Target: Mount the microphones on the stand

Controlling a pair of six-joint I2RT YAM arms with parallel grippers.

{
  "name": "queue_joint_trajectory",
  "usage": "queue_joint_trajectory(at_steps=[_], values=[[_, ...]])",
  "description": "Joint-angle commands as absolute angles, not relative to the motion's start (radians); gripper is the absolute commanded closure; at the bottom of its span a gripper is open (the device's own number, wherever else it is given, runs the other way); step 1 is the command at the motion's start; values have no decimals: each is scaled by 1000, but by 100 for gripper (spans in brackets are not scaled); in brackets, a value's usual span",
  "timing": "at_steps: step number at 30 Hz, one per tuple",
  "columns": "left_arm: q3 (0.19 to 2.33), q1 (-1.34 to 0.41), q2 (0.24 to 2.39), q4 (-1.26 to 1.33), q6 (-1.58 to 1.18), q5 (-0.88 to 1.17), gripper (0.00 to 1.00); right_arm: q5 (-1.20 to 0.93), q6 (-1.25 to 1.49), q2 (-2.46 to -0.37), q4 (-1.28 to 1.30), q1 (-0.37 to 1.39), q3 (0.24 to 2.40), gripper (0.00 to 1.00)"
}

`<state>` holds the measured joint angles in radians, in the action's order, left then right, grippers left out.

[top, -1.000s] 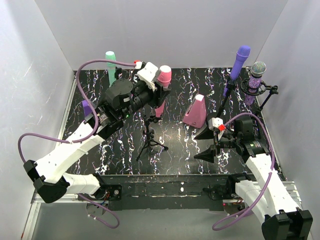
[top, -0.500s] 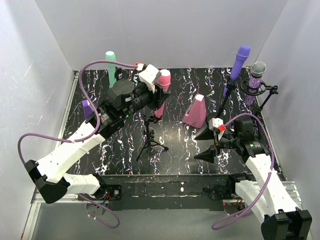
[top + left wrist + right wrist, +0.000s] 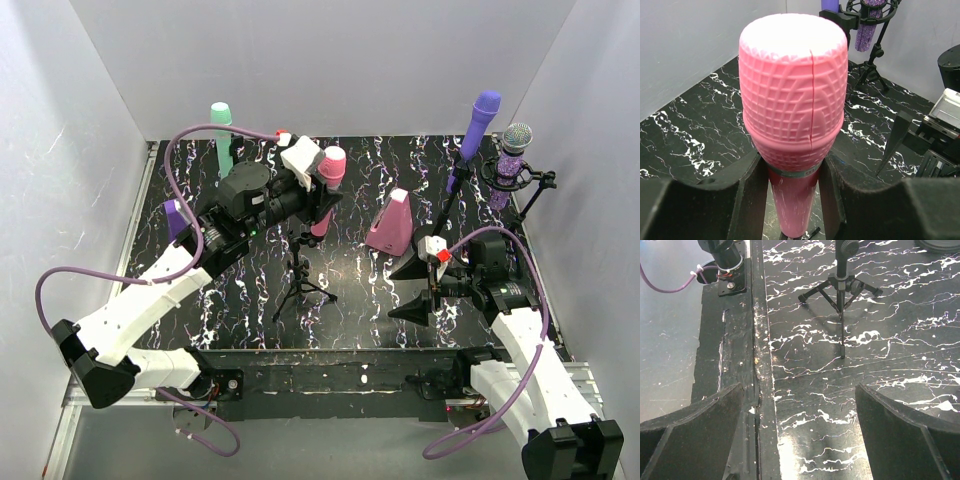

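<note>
My left gripper [image 3: 322, 192] is shut on the pink microphone [image 3: 331, 165], gripping its handle just under the head and holding it nearly upright. Its lower end is in the clamp of the small black tripod stand [image 3: 300, 272]. In the left wrist view the pink microphone [image 3: 792, 95] fills the middle between my fingers [image 3: 747, 200]. The plain purple microphone [image 3: 481, 118] sits on a tall stand at the back right. The glittery purple microphone [image 3: 514, 152] sits in a ring mount beside it. The mint green microphone [image 3: 222, 133] stands upright at the back left. My right gripper [image 3: 410, 290] is open and empty.
A pink wedge block [image 3: 392, 222] stands mid-table, just beyond my right gripper. A purple wedge block [image 3: 176, 214] sits at the left edge, partly behind my left arm. The right wrist view shows the tripod's feet [image 3: 841, 290] and the table's front rail [image 3: 760, 365]. White walls enclose the table.
My left gripper has shifted slightly right and down with the pink microphone, toward the tripod stand. The right arm has not moved.
</note>
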<state>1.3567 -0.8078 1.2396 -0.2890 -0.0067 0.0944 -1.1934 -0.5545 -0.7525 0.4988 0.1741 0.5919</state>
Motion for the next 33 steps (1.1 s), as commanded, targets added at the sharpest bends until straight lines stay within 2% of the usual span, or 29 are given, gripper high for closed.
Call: queue_joint_trajectory(at_steps=[1, 19, 20, 21, 23, 24, 26, 29, 33], values=[[1284, -807, 1238, -420, -6, 130, 100, -1221, -571, -753, 489, 167, 591, 2], [1230, -790, 1241, -442, -37, 112, 100, -1227, -574, -758, 491, 161, 589, 2], [1242, -790, 1243, -446, -44, 95, 97, -1226, -574, -758, 491, 158, 589, 2], [1261, -790, 1244, -451, -60, 75, 83, -1226, -574, -756, 492, 158, 589, 2], [1314, -790, 1255, -472, -72, 68, 67, -1229, -575, -758, 492, 156, 591, 2], [1342, -790, 1262, -485, -86, 60, 49, -1229, -577, -756, 492, 155, 591, 2], [1377, -790, 1266, -488, -109, 54, 29, -1229, -578, -753, 495, 152, 591, 2], [1417, -788, 1264, -480, -135, 69, 13, -1230, -583, -752, 502, 146, 592, 2], [1445, -788, 1240, -477, -159, 95, 5, -1227, -610, -749, 523, 135, 597, 2]])
